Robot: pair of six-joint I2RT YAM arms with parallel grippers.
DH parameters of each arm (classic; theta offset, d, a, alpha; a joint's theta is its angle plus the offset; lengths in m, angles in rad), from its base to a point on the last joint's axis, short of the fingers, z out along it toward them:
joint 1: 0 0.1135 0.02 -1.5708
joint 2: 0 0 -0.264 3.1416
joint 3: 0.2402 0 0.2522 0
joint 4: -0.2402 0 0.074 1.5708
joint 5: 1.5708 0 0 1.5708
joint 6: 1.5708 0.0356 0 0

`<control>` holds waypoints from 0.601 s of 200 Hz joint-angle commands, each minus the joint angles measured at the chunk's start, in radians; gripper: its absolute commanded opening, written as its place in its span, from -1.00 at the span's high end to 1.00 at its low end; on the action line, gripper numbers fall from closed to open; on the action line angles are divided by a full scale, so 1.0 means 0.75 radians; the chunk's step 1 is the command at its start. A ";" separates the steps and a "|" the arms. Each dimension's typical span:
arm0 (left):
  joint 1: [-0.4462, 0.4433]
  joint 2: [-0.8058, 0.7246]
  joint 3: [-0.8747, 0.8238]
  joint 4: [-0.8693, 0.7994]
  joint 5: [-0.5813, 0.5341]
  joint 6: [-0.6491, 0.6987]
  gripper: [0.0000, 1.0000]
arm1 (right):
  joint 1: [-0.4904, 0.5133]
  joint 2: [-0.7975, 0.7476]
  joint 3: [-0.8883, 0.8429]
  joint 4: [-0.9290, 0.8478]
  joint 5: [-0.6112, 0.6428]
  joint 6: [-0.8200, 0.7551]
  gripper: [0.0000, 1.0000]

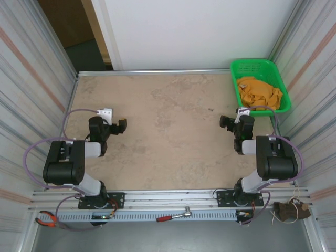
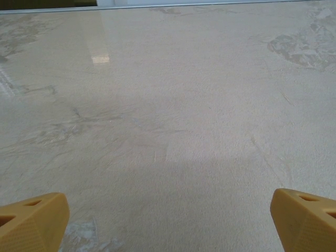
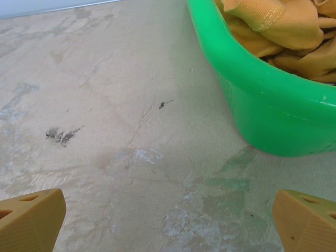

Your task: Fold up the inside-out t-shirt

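Right gripper (image 3: pixel 168 223), jaws wide, sits near t-shirt (image 3: pixel 286 26) in basket (image 3: pixel 252 100).

The left gripper (image 2: pixel 168 223) is being held wide open over the mottled beige table (image 2: pixel 173 105), its yellow fingertips (image 2: pixel 32 221) far apart.

Top external: you look steeply down from above and behind the arm bases, far enough back to take in the whole table (image 1: pixel 173 115), with the green basket (image 1: pixel 252 62) at its far right corner.
Left wrist: you sit low and close over the bare table (image 2: pixel 168 105), facing its far edge, well left of the basket, your own fingertips (image 2: pixel 31 220) at the bottom corners.
Right wrist: you sit low, just beside the basket (image 3: pixel 262 105), facing the far edge, with the basket's wall at upper right.
Shared: top external and right wrist both take in the basket and the table beside it. Top external and left wrist share the table left of the basket.
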 commanded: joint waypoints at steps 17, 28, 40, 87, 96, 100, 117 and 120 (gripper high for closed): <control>0.011 -0.016 0.009 0.023 0.004 0.020 -0.97 | -0.006 -0.013 0.004 0.029 -0.014 -0.031 -0.98; 0.016 -0.033 0.016 0.021 0.014 0.024 -0.98 | 0.007 -0.059 0.011 0.005 0.043 -0.025 -0.98; 0.016 -0.105 0.075 -0.152 -0.016 0.006 -0.97 | 0.039 -0.174 0.041 -0.154 0.111 -0.042 -0.98; 0.005 -0.381 0.202 -0.540 -0.067 -0.079 -0.97 | -0.001 -0.548 0.362 -0.866 0.291 0.380 -0.98; -0.003 -0.432 0.252 -0.637 -0.097 -0.118 -0.97 | -0.035 -0.556 0.491 -1.055 0.304 0.553 -0.98; -0.007 -0.449 0.279 -0.686 -0.116 -0.139 -0.96 | -0.057 -0.554 0.549 -1.116 0.280 0.609 -0.98; -0.022 -0.488 0.439 -0.936 -0.170 -0.278 -0.97 | -0.147 -0.463 0.799 -1.250 0.038 0.623 -0.98; -0.025 -0.491 0.467 -0.979 -0.171 -0.308 -0.97 | -0.152 -0.433 0.855 -1.286 0.031 0.625 -0.98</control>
